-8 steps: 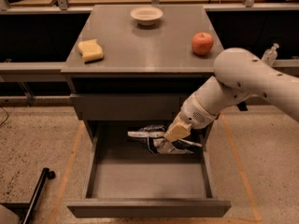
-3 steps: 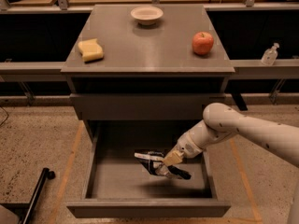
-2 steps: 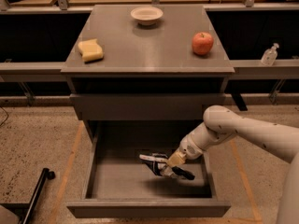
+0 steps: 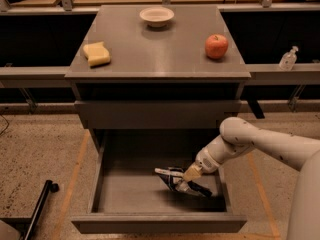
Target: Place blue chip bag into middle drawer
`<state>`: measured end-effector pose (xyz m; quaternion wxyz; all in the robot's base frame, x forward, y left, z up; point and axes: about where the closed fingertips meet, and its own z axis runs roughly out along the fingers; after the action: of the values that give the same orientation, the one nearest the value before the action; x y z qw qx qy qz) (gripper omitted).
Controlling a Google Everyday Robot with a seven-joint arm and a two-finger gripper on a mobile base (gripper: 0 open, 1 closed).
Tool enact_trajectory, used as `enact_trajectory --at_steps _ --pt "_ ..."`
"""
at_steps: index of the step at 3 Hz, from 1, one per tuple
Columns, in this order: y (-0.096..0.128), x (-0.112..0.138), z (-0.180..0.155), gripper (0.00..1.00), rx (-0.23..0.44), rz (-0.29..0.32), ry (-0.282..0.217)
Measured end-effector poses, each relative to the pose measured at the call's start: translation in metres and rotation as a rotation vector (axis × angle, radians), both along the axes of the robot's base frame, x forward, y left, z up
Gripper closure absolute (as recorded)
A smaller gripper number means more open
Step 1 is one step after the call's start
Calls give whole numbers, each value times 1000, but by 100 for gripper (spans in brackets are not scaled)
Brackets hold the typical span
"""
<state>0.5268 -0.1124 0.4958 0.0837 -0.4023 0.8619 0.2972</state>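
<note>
The blue chip bag [image 4: 175,180] is a dark crinkly foil bag with pale markings, tilted low over the floor of the open drawer [image 4: 125,194]. That drawer is pulled out wide at the bottom of the cabinet. My gripper [image 4: 187,180] reaches down into the drawer from the right, at the end of the white arm [image 4: 235,144]. It is opening at the bag's right side. The bag sits in the right half of the drawer, at or just above the floor; I cannot tell whether it touches.
On the cabinet top are a yellow sponge [image 4: 96,53], a white bowl [image 4: 156,16] and a red apple [image 4: 216,46]. A closed grey drawer front [image 4: 157,114] is above the open one. A clear bottle [image 4: 288,59] stands on the right ledge. A black bar [image 4: 40,209] lies on the floor at left.
My gripper has come down from the drawer's upper opening to near its floor, carrying the bag with it. In the last half second it has barely moved.
</note>
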Motion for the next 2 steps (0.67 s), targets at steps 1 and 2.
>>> enact_trajectory --at_steps 1,2 --pt "1 -1 -2 35 1 2 4" --pt "2 -2 -3 13 2 5 7"
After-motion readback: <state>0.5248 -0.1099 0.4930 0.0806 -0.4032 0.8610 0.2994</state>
